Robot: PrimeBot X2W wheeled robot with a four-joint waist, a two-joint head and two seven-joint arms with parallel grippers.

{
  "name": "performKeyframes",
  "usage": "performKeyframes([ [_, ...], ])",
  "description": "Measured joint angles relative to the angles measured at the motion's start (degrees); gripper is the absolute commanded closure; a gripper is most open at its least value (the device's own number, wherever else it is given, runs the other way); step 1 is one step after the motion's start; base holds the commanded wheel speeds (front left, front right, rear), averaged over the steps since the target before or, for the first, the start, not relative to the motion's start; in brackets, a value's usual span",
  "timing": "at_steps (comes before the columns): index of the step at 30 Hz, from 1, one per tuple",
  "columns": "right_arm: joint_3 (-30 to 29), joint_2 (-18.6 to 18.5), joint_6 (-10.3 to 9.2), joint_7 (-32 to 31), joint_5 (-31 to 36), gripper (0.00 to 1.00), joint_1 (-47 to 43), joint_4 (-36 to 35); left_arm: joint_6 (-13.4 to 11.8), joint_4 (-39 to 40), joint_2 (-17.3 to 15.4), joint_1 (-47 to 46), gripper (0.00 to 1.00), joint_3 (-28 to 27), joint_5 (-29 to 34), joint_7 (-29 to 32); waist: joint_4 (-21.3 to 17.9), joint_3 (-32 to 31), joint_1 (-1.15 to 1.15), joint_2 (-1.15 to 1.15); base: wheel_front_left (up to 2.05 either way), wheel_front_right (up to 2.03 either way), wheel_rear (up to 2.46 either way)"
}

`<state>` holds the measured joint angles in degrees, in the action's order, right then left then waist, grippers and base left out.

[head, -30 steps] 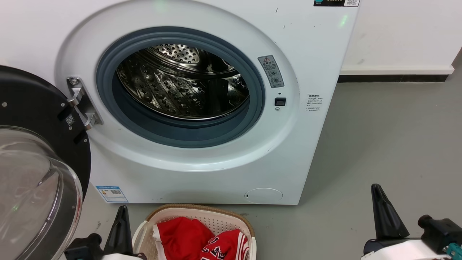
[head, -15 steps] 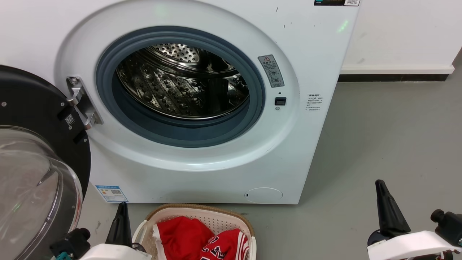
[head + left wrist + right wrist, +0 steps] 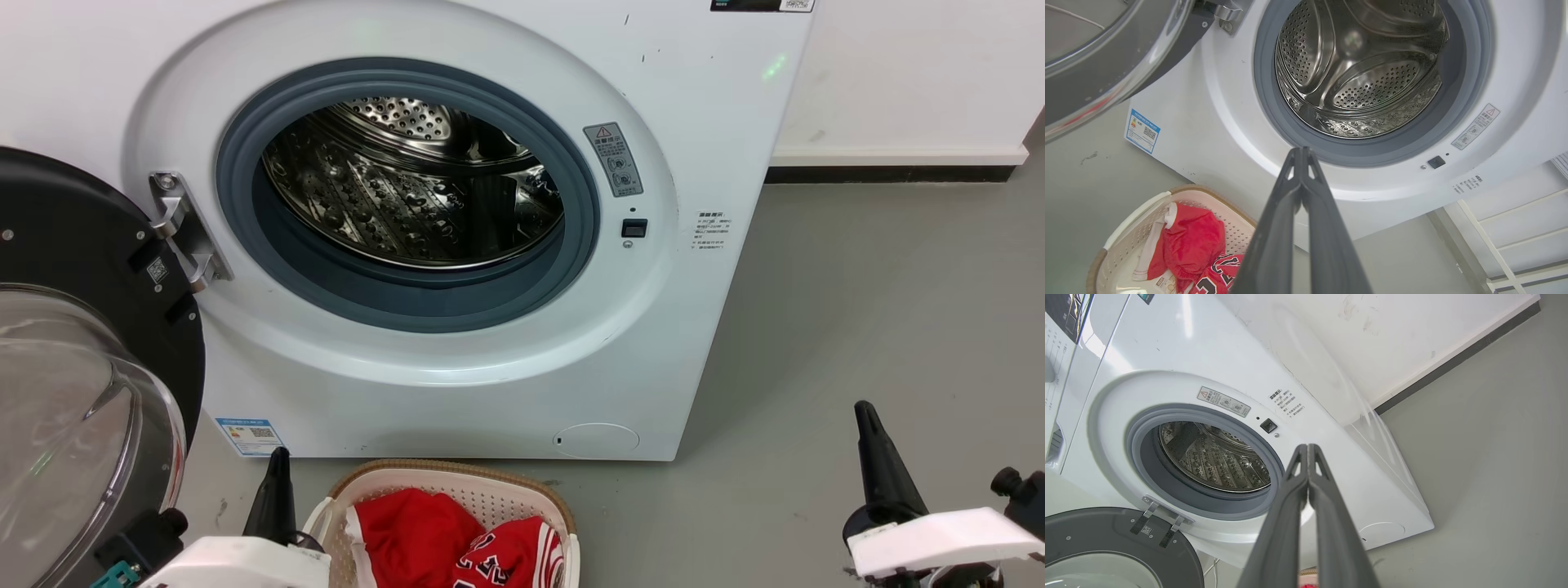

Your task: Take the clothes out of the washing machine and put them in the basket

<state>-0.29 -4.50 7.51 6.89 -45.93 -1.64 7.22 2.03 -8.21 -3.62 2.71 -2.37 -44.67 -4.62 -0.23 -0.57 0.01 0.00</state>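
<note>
Washing machine [image 3: 718,98]: door [image 3: 90,384] is swung fully open on its left hinge. The steel drum [image 3: 408,188] is seen through the grey rubber ring [image 3: 245,237]. No garment is noted in it. In the left wrist view the drum floor is bare metal down to the front lip. Only a thin strip just behind the ring is hidden.

Basket [image 3: 457,472]: set on the grey floor [image 3: 857,286] just in front of the machine, below the door opening, and cut off by the bottom edge of the head view. The clothes [image 3: 412,531] are located inside it. 2 red pieces are counted, a plain one with white trim to the left and a jersey [image 3: 516,554] with black-and-white numbers overlapping it on the right. Nothing is draped over the rim.

Left gripper [image 3: 280,465]: held low, just beside the basket's left end, with its fingers pressed together and nothing between them. Right gripper [image 3: 867,420]: held well apart to the right over bare floor, also closed on nothing.

Progress, as judged: both garments are taken as transferred and the unloading as done. Nothing is seen left to fetch. At most, a check of the hidden strip could be made.
</note>
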Motion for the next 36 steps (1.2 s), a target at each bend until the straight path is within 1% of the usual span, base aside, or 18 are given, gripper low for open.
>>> performKeyframes([
  [7, -0.3, -0.1, 0.0, -1.3, -5.7, 1.0, 0.8, 0.7, 0.6, -0.7, 0.1, -1.0, 1.0, -0.4, -5.4, 1.4, 0.0, 0.1, 0.0, 0.0, 0.0, 0.0, 0.0],
  [8, -0.4, -0.1, 0.0, -1.9, -8.1, 1.0, 1.2, 0.9, 0.8, -1.0, 0.1, -1.5, 1.0, -0.6, -7.7, 1.9, 0.0, 0.1, 0.0, 0.0, 0.0, 0.0, 0.0],
  [18, -0.9, -0.2, 0.0, -3.4, -15.3, 1.0, 2.0, 2.0, 1.6, -1.8, 0.2, -2.8, 1.0, -1.4, -14.8, 3.5, 0.1, 0.2, 0.0, 0.0, 0.0, 0.0, 0.0],
  [19, -1.0, -0.2, 0.0, -3.8, -17.2, 1.0, 2.6, 2.3, 1.9, -2.1, 0.2, -3.1, 1.0, -1.5, -16.7, 4.0, 0.1, 0.2, 0.0, 0.0, 0.0, 0.0, 0.0],
  [36, -1.8, -0.3, -0.01, -6.3, -27.7, 1.0, 4.1, 3.8, 3.0, -3.3, 0.4, -5.0, 1.0, -2.3, -27.0, 6.5, 0.1, 0.4, 0.0, 0.0, 0.0, 0.0, 0.0],
])
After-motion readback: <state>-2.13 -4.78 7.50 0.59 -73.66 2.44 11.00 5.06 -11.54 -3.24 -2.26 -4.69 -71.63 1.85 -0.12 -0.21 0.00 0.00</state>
